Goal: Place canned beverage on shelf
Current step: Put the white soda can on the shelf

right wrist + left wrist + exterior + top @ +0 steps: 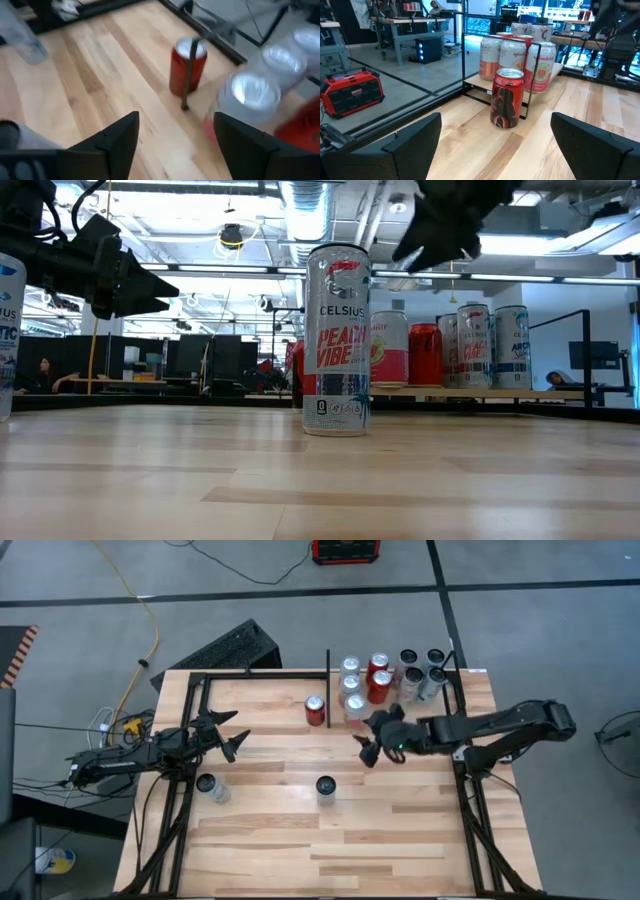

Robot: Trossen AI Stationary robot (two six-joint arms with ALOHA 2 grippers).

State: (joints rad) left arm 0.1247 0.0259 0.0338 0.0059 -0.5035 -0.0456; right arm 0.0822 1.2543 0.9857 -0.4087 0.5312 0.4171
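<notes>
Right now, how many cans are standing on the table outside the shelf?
3: a red can beside the shelf, a Celsius can mid-table, and a pale can near the left gripper. None seems hidden, though the arms cover some table.

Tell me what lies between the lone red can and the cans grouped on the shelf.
In the left wrist view, a thin black divider bar stands between the red can and the shelf cans.
</notes>
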